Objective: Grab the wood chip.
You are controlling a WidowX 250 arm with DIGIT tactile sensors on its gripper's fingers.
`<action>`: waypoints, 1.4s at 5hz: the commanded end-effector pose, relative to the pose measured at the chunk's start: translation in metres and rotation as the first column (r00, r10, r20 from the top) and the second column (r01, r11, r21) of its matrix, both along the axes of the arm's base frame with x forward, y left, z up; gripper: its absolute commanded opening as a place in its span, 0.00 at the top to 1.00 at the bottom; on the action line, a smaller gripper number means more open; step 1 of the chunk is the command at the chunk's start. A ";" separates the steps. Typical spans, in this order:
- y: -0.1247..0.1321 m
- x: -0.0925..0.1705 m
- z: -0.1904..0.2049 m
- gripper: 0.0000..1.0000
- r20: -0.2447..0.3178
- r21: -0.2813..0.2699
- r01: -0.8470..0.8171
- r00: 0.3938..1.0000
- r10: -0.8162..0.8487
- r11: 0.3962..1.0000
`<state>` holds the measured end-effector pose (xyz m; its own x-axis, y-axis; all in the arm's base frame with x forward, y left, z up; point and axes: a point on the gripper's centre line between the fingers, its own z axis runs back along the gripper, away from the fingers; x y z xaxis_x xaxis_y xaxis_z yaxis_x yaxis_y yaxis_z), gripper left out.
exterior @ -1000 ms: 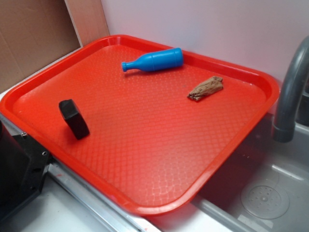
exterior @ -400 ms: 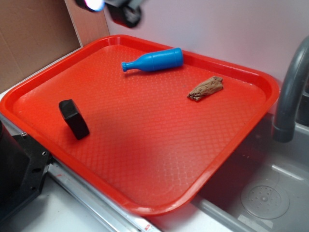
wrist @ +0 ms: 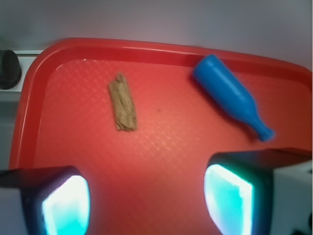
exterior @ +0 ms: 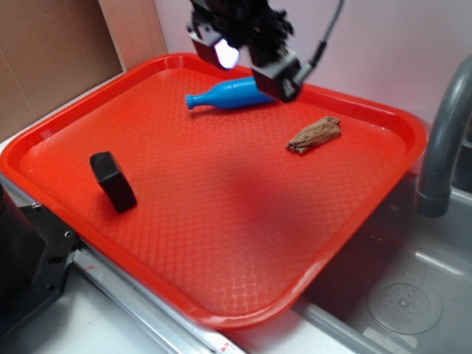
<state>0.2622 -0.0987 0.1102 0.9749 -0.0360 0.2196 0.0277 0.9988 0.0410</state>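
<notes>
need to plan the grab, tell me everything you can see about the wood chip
The wood chip is a small, elongated brown piece with jagged ends and streaky grain, looking like rough, dry wood. It lies flat on the red tray near the far edge, apart from the blue bottle. Nothing but the tray touches it; the open claw hovers above, off to one side.

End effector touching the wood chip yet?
Apart. The wrist view shows bare red tray between the wood chip and both fingers of the open end effector.

The gripper (exterior: 247,63) is hanging down from the top of the exterior view, its two fingers (wrist: 66,203) spreading wide apart, holding nothing between them, tips lit.
</notes>
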 end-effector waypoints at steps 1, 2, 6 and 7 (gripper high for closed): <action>-0.015 0.046 -0.024 0.00 0.007 -0.059 0.040 0.999 -0.039 0.997; -0.016 0.059 -0.046 0.00 -0.026 -0.056 0.040 0.999 -0.041 0.998; -0.024 0.066 -0.083 1.00 -0.090 0.025 0.039 0.995 -0.037 0.999; -0.018 0.061 -0.076 1.00 -0.088 0.029 0.050 0.995 -0.047 0.998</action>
<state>0.3170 -0.1192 0.0203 0.9912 -0.0896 0.0979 0.0822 0.9937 0.0763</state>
